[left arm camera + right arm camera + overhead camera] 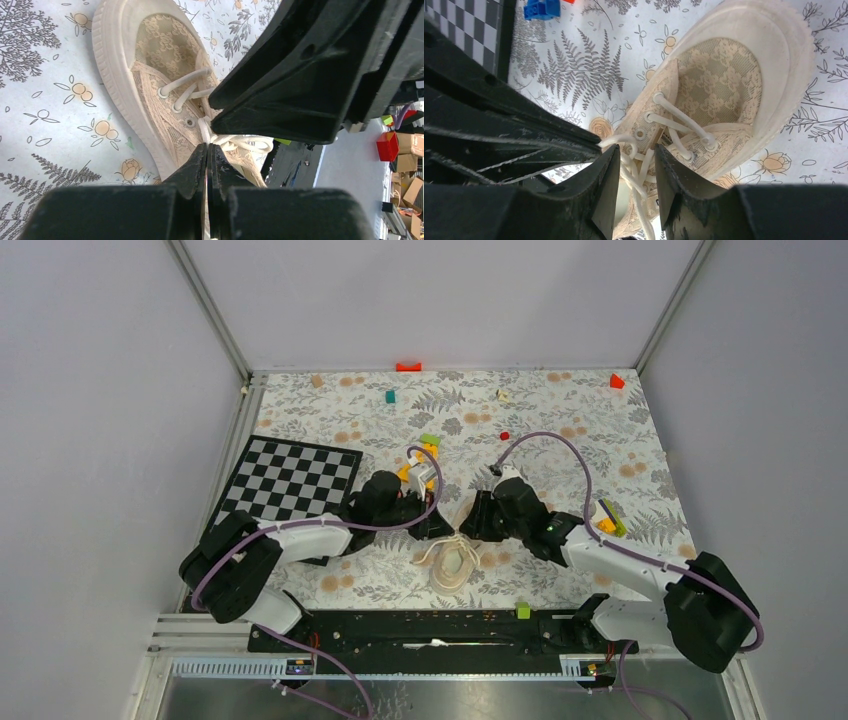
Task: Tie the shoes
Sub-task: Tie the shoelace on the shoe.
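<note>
The cream-beige shoe [455,565] lies on the floral cloth between both arms, near the front edge. In the left wrist view the shoe [165,50] points its toe up, with pale laces [186,86] crossing its eyelets. My left gripper [207,147] is shut on a lace strand that runs down from the knot area. My right gripper [636,162] hovers over the shoe [724,85], jaws apart, and loose laces [639,182] pass through the gap untouched by either finger. The two gripper heads almost touch above the tongue.
A checkered board [290,480] lies behind the left arm. Small blocks are scattered at the back: red [408,366], red [616,381], green [390,396]. A blue brick [541,9] sits by the board. The black base rail [430,630] runs just in front of the shoe.
</note>
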Available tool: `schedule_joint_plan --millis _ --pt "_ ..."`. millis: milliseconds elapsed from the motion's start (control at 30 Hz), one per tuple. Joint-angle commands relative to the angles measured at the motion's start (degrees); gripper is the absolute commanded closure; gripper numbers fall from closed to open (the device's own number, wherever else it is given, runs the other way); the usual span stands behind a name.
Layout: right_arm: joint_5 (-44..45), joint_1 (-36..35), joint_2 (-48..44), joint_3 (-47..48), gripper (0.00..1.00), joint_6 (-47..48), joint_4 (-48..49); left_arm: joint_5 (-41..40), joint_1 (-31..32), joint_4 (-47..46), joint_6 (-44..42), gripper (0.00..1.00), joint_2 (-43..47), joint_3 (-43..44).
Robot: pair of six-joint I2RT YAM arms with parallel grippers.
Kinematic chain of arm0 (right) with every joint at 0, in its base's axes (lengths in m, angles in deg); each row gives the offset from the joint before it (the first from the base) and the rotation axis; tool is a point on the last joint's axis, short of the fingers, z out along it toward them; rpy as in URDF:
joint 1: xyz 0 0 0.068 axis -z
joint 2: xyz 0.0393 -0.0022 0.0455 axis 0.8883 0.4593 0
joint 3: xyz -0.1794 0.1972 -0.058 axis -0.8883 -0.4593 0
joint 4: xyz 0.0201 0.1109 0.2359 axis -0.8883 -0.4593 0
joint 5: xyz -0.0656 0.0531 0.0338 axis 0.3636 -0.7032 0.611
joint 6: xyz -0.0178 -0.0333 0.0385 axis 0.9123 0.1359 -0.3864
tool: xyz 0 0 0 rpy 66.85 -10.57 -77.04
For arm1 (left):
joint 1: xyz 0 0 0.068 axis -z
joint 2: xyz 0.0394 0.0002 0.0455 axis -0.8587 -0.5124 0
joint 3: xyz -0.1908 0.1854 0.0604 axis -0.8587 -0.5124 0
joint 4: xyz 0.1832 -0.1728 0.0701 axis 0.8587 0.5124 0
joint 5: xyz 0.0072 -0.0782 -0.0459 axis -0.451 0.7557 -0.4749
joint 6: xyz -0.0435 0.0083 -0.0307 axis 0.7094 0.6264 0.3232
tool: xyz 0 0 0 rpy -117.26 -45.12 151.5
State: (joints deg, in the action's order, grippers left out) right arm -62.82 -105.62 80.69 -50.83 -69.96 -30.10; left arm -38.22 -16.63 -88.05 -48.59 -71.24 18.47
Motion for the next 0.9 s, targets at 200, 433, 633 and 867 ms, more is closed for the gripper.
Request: schedule_joint_plan --millis 200,433,633,867 --pt "1.71 0.01 2.47 0.49 0.61 1.25 -1.17 -0.54 1.69 -1.17 -3.74 1.00 2.24 -1.27" --pt "6.04 -1.76 4.88 2.95 0.67 3.47 -5.70 -1.76 1.69 -1.71 -3.83 1.00 2.38 -2.12" --pt "7.00 -3.45 6.21 3.84 0.60 3.65 -5.29 -2.09 1.68 -1.90 -3.83 1.00 2.06 -2.53" --pt "7.79 -4.99 8.35 6.13 0.70 4.01 -6.51 -2.45 1.71 -1.99 -4.02 1.00 2.19 -3.08"
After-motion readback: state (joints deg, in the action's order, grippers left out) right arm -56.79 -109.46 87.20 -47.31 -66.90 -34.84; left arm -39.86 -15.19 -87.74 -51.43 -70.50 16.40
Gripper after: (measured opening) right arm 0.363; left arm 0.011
